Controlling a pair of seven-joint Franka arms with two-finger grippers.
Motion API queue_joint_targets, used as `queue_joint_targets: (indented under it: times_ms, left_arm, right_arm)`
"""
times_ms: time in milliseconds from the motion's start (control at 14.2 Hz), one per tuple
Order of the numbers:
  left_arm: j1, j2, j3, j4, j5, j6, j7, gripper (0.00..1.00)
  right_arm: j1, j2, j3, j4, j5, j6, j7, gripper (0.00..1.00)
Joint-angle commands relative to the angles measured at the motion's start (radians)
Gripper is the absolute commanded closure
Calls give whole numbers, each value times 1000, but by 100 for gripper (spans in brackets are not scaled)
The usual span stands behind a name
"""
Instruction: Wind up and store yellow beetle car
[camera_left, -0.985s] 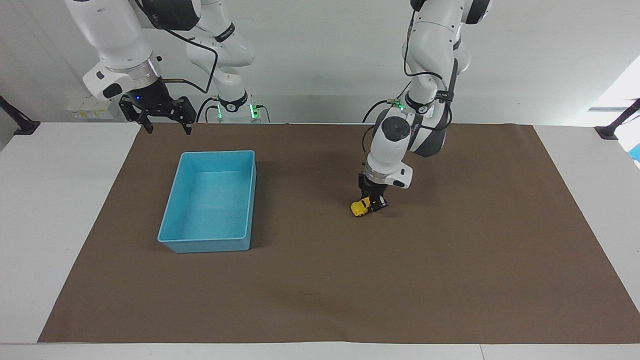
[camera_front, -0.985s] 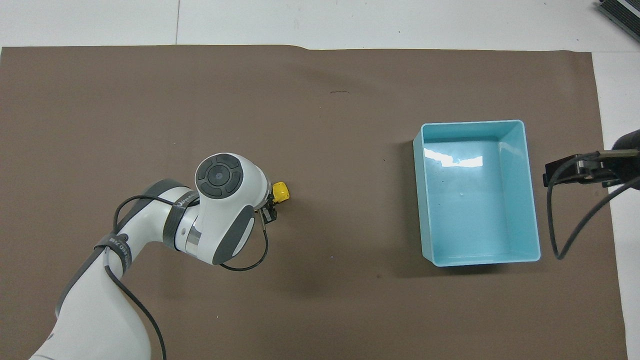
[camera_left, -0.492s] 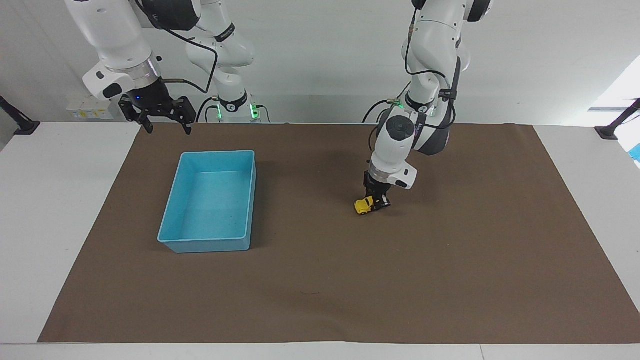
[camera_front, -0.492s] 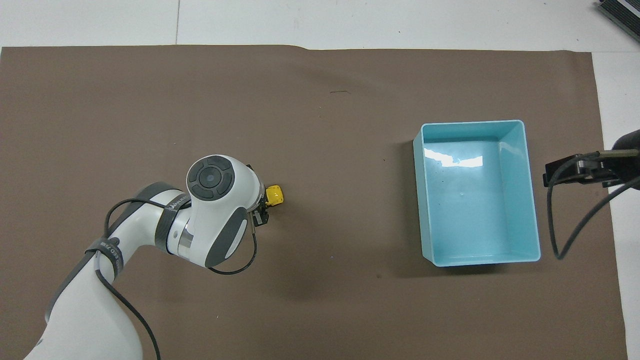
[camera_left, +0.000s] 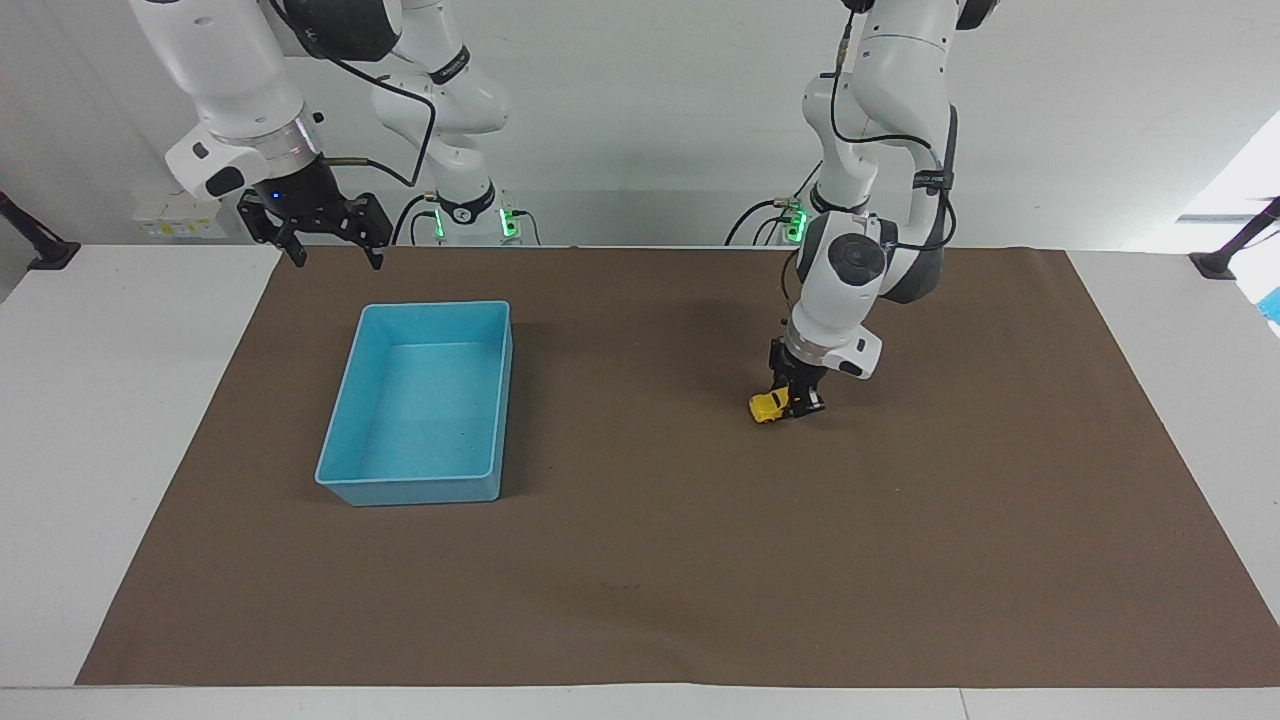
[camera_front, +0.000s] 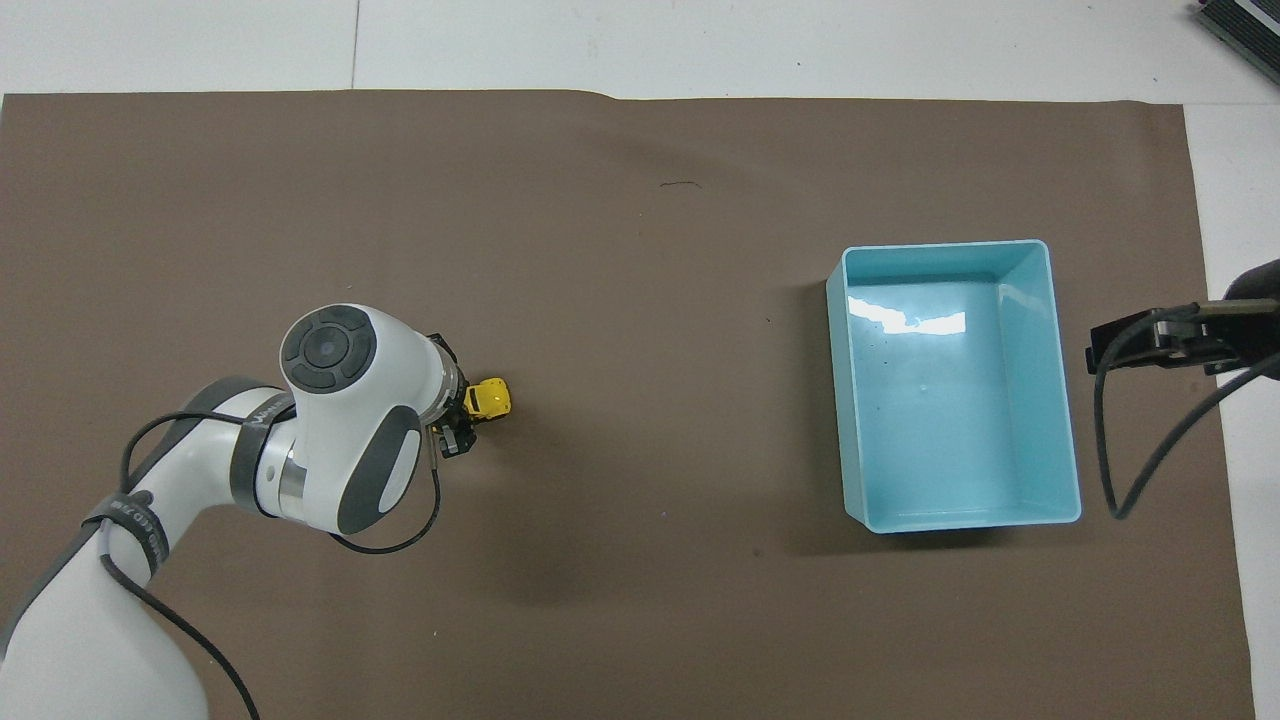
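The yellow beetle car (camera_left: 770, 407) rests on the brown mat, held at its rear end by my left gripper (camera_left: 797, 402), which is shut on it. In the overhead view the car (camera_front: 489, 398) pokes out past the left gripper (camera_front: 463, 418), whose wrist covers most of the fingers. The blue bin (camera_left: 424, 402) stands empty toward the right arm's end of the table; it also shows in the overhead view (camera_front: 1040, 400). My right gripper (camera_left: 327, 240) hangs open in the air near the bin, holding nothing.
The brown mat (camera_left: 900, 560) covers most of the white table. A black clamp arm (camera_left: 1235, 245) stands at the table's corner by the left arm's end.
My left gripper has dragged the car along the mat toward the left arm's end of the table, away from the bin. The right arm has not moved.
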Motion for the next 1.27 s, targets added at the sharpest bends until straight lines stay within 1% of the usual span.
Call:
queue_joint_targets:
  times_ms: [0,352,422,492,563,633,844,914,1055,1196]
  left_arm:
    - [62,46,8,-26,14,43,67,100]
    - [63,48,10,-20,14,38,69,100]
    - [63,50,10,-14,14,37,66,87]
    - [63,51,10,-11,14,35,63,36]
    - [63,48,11,-8,14,34,52,0]
    - [63,40,13,6,14,26,47,0]
    - [46,14,8,103,14,-111,37,0]
    - [43,13,8,130,14,-139,38,0]
    - [34,4,7,157,16,-152,46,0]
    - [34,-7,8,158,24,-152,53,0]
  right_arm:
    - [-11,-19,5,-17,15,10,-6,0]
    - [-11,-19,5,-17,15,10,-6,0]
    - [-11,-19,5,-17,15,10,-6,0]
    - [-11,-19,5,-17,15,10,-6,0]
    - [-12,-19,5,-17,15,10,-6,0]
    - [-11,-19,5,-17,15,10,-6,0]
    - [-11,-19,5,-17,15,10,-6,0]
    - [-11,-19,5,-17,15,10,-6,0]
    - [-12,-19,5,-17,15,10,-6,0]
    - [-11,-20,7,-17,15,2,-7,0]
